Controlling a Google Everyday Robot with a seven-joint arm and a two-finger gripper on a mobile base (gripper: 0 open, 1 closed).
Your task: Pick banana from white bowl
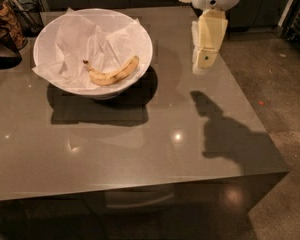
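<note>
The banana [112,74] is yellow with brown speckles and a dark stem tip pointing left. It lies on crumpled white paper inside the white bowl [146,43] at the back left of the grey table [140,149]. My gripper [203,65] is pale yellow and hangs down from the white arm head at the top right. It is above the table, to the right of the bowl and apart from it, and holds nothing that I can see. Its shadow falls on the table in front of it.
A dark container [2,51] and a wire basket [21,10] stand at the far left edge. The table's right edge drops to a speckled floor [282,84]. Dark cabinets run along the back.
</note>
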